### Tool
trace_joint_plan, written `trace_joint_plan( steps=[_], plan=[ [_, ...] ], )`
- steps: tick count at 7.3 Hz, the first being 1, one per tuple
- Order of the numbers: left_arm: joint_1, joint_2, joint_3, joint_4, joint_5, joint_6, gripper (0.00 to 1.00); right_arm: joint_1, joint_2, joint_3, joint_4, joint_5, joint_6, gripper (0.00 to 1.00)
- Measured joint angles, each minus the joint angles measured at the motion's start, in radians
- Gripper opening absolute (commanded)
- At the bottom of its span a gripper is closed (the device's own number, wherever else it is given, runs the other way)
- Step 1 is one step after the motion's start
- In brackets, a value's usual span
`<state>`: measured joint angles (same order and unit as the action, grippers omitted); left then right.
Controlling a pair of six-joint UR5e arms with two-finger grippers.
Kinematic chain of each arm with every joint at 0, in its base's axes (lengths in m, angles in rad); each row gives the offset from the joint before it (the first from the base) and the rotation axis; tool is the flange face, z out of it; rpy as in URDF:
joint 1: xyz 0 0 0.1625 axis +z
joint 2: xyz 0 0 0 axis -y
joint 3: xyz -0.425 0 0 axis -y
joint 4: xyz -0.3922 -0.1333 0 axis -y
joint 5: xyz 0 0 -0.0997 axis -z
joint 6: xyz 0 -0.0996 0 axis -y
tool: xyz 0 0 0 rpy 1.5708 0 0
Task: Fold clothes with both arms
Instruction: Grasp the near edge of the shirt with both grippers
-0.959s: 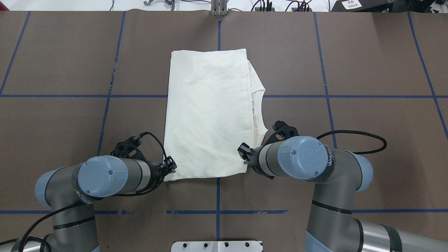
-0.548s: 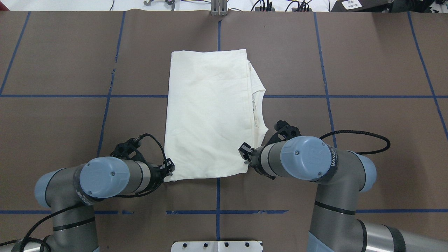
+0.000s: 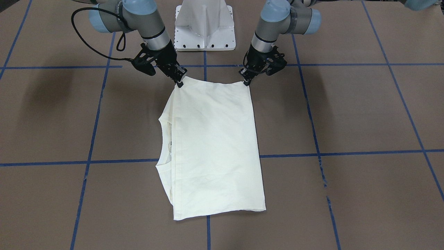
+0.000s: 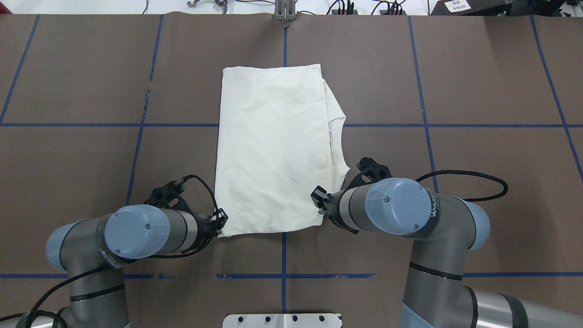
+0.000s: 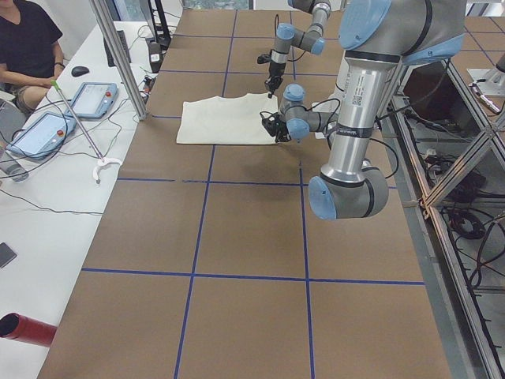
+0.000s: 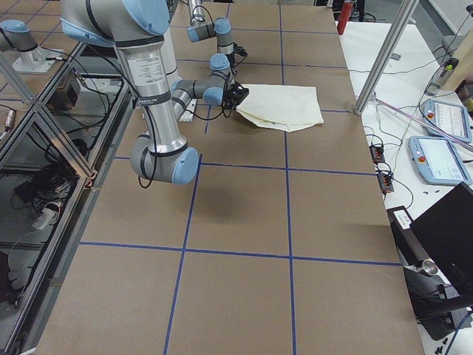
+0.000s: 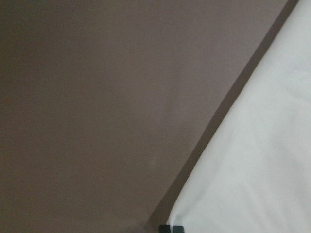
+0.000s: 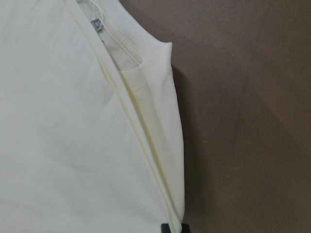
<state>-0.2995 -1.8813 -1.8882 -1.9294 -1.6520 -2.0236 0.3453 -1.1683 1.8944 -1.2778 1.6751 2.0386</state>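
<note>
The cream shirt (image 4: 273, 146) lies folded into a tall rectangle at mid-table, plain side up, with the neckline peeking out along its right edge (image 3: 166, 146). My left gripper (image 4: 222, 225) sits at the shirt's near left corner (image 3: 247, 81), shut on the fabric. At the near right corner my right gripper (image 4: 319, 205) is shut on the cloth too (image 3: 180, 82). Between them the near hem is slightly raised. The left wrist view shows the shirt's edge (image 7: 252, 170) over brown table. The right wrist view shows folded layers and the collar (image 8: 73, 136).
Brown table cover (image 4: 478, 91) marked with blue tape lines. The white base pedestal (image 3: 204, 24) stands between the arms. Beyond the table's far edge a side table holds pendants (image 5: 91, 99), a grabber stick (image 5: 79, 126) and a seated person (image 5: 24, 47).
Both arms have barely moved; the left gripper has closed on the near left corner of the shirt.
</note>
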Motion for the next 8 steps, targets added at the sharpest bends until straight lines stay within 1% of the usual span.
trace_joint_plan(
  steps=[1, 2, 4, 5, 7, 8],
  plan=[
    [0.000, 0.007, -0.040, 0.001, -0.016, 0.002, 0.00, 0.000, -0.003, 0.005, 0.000, 0.000, 0.000, 0.00],
    [0.001, 0.026, -0.107, 0.002, -0.038, 0.002, 0.00, -0.008, -0.021, 0.028, 0.000, 0.000, 0.002, 0.00],
    [0.026, 0.086, -0.256, 0.012, -0.056, -0.012, 0.00, -0.067, -0.103, 0.131, 0.000, -0.002, 0.015, 0.00],
    [0.044, 0.098, -0.306, 0.019, -0.057, -0.036, 0.00, -0.098, -0.125, 0.178, 0.000, -0.002, 0.041, 0.00],
    [0.063, 0.098, -0.384, 0.063, -0.058, -0.076, 0.00, -0.122, -0.149, 0.275, -0.012, 0.001, 0.092, 0.00],
    [0.068, 0.086, -0.402, 0.104, -0.057, -0.080, 0.00, -0.120, -0.152, 0.311, -0.019, 0.003, 0.102, 0.00]
  ],
)
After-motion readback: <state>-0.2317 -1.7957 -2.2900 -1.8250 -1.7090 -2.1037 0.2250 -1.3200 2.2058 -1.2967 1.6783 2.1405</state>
